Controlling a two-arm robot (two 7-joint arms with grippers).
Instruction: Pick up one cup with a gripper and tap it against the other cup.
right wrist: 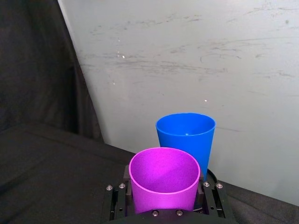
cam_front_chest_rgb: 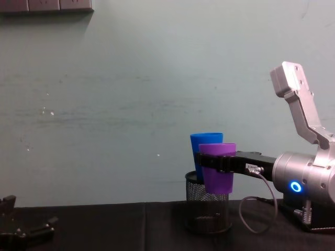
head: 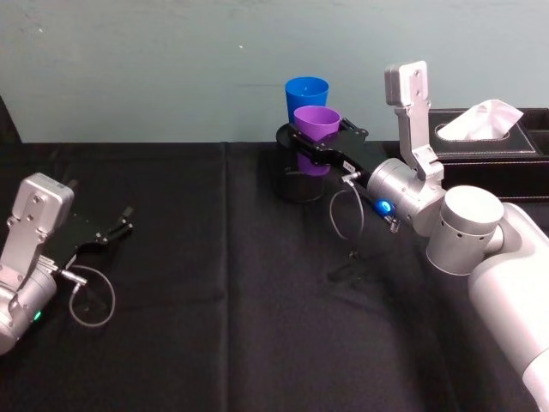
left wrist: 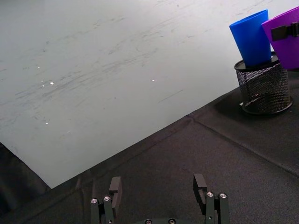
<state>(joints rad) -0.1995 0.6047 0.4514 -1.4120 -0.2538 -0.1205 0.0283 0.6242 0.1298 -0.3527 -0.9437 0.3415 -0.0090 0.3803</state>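
My right gripper [head: 319,142] is shut on the purple cup [head: 316,120], holding it upright off the table. The blue cup [head: 306,93] stands just behind it, resting in the top of a black mesh pen holder [cam_front_chest_rgb: 208,214]. From the chest, the purple cup [cam_front_chest_rgb: 217,175] overlaps the lower front of the blue cup [cam_front_chest_rgb: 205,140]; whether they touch I cannot tell. The right wrist view has the purple cup [right wrist: 163,179] close up, the blue cup [right wrist: 187,137] right beyond it. My left gripper [head: 120,227] rests open at the table's left, far from both cups.
A black tissue box [head: 485,137] stands at the back right, behind my right arm. The table wears a black cloth [head: 223,300] and ends at a pale wall. The mesh holder [left wrist: 264,88] shows far off in the left wrist view.
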